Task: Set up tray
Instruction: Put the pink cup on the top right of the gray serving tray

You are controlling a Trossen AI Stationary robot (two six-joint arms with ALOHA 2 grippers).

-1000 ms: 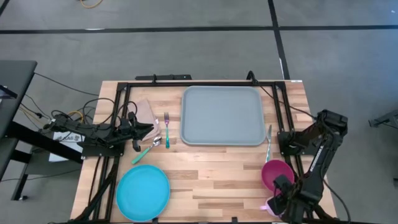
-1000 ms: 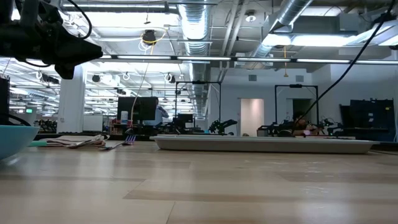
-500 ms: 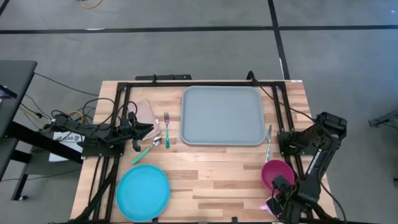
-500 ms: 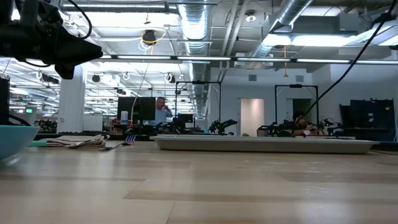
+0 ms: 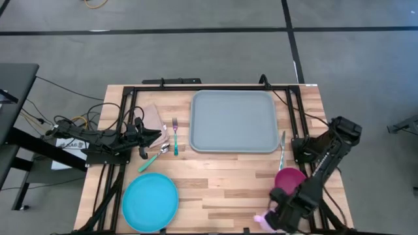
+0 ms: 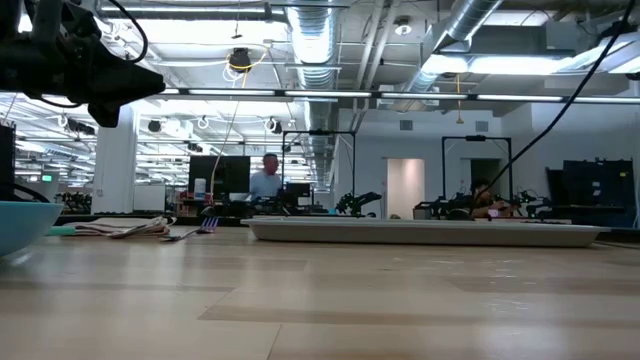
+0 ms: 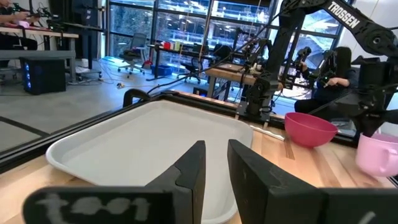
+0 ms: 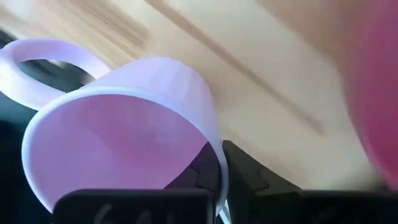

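The grey-blue tray (image 5: 234, 121) lies flat at the table's far middle; it also shows in the low view (image 6: 420, 232) and the left wrist view (image 7: 143, 140). My right gripper (image 5: 273, 215) is at the near edge, left of the magenta bowl (image 5: 290, 179), shut on a pale pink cup (image 8: 124, 124). The cup also shows in the left wrist view (image 7: 376, 154). My left gripper (image 7: 216, 168) waits at the table's left, empty, its fingers a narrow gap apart, above a spoon (image 5: 154, 157). My right gripper holds the cup by its rim wall (image 8: 214, 146), on the side away from the handle (image 8: 43, 68), with one finger inside the cup and one outside. The cup's mouth faces the wrist camera. Whether the cup is clear of the table, I cannot tell.
A round bright-blue plate (image 5: 150, 201) lies at the near left. A fork (image 5: 175, 135) and a folded napkin (image 5: 153, 117) lie left of the tray, and a knife (image 5: 282, 149) lies right of it. A black frame (image 5: 196, 87) runs around the table.
My right gripper has gone toward the table's left edge along the near edge, carrying the pink cup with it away from the bowl's near side. A person in the room behind has moved.
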